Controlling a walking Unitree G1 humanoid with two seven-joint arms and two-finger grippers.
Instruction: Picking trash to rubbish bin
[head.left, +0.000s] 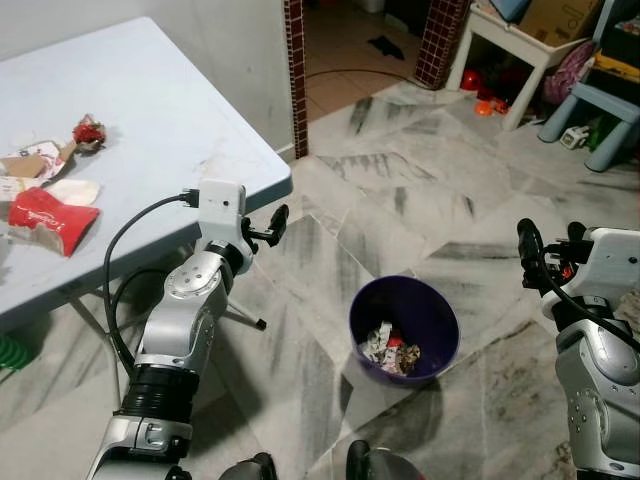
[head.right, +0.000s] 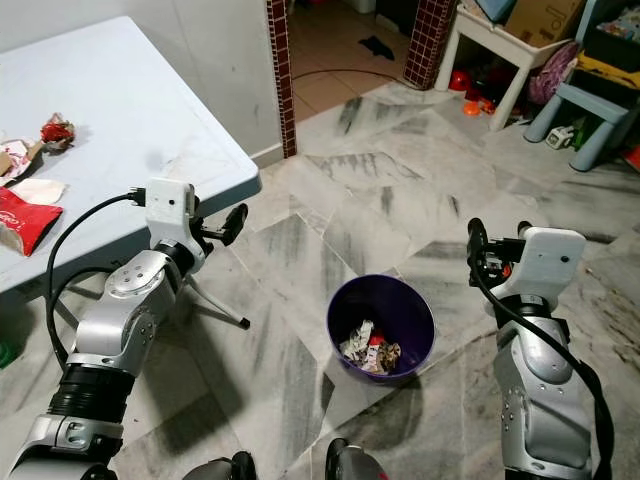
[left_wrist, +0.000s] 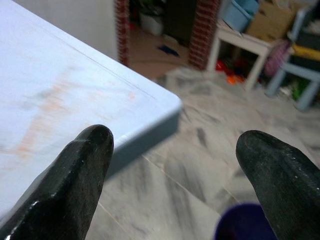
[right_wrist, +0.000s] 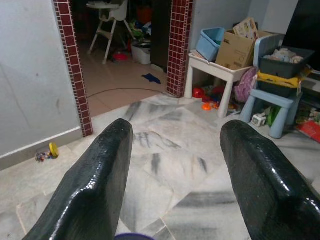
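While the purple rubbish bin (head.left: 404, 328) is sitting on the marble floor (head.left: 420, 190) between the two arms, already holding a few crumpled scraps (head.left: 388, 347) at its bottom, the left pincer (head.left: 276, 225) is hanging in the air just off the near corner of the pale blue table (head.left: 170, 110), its black fingers (left_wrist: 75, 175) standing well apart with nothing between them. In the left wrist view that table corner is lying beyond one finger and a sliver of the bin's rim is peeking up by the other. The right pincer (head.left: 545, 240) is hovering over the floor on the far side of the bin from the table, and its fingers (right_wrist: 95, 175) are likewise spread wide and gripping nothing, pointing toward a brick-edged doorway (right_wrist: 125, 45) and a cluttered corner of the room. More trash is waiting on the table, well back from the corner toward its left edge: a crushed red wrapper (head.left: 48, 218) lying nearest the front edge, a white crumpled paper (head.left: 70, 190) touching it from behind, a torn beige piece (head.left: 30, 160) further in, and a small red and dark scrap (head.left: 88, 131) beyond those. Across the room a white side table (head.left: 515, 45), a cardboard box (head.left: 555, 15) and a blue stool (head.left: 605, 110) are standing among scattered toys.
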